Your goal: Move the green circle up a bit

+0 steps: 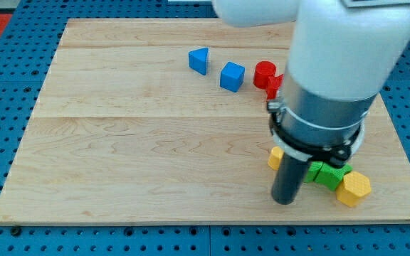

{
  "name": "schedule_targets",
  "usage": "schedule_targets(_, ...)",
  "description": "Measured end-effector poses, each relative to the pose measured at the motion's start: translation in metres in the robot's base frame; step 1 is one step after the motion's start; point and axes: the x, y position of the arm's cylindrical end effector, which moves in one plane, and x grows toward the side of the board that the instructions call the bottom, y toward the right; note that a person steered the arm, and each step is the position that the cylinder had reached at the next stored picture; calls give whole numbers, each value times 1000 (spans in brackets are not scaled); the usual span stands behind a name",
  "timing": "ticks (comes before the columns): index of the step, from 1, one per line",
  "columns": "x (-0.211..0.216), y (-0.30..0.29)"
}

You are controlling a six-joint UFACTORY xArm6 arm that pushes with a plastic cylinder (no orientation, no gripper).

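Wooden board (155, 142) carries all blocks; blue pegboard surround. No fingers on this rig, so nothing to report as released or clenched: arm ends in a plain dark rod.

Findings:
- My tip (285, 202) sits low on the board, twd the view's bottom right, just left of a tight cluster.
- Cluster: green block (329, 175), partly hidden behind the rod and arm housing; shape can't be confirmed as a circle from this angle. Yellow block (354, 188) touching it on the view's right/bottom. Second yellow block (275, 158) peeking out at the view's left of the rod.
- Far from work area, near the view's top: blue triangle (199, 60), blue cube (232, 76), red circle (265, 73), plus another red block (275, 86) mostly covered by the arm.

Assessment: approach step in hand, push not yet begun. Tip is beside and slightly below the green piece, prob. lining up. Whether tip touches it: cannot tell, arm blocks the view.

Next move req'd: get tip directly under the green block (view's bottom side), then a short push twd the view's top. Risk: both yellow neighbours are close, so an off-centre push likely drags one along. Keep stroke brief, task says only a bit.
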Motion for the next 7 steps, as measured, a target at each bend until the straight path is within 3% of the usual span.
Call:
schedule_targets(3,-76,47)
schedule_targets(4,-77,24)
schedule_targets(5,-22,14)
schedule_targets(6,2,14)
schedule_targets(7,-11,43)
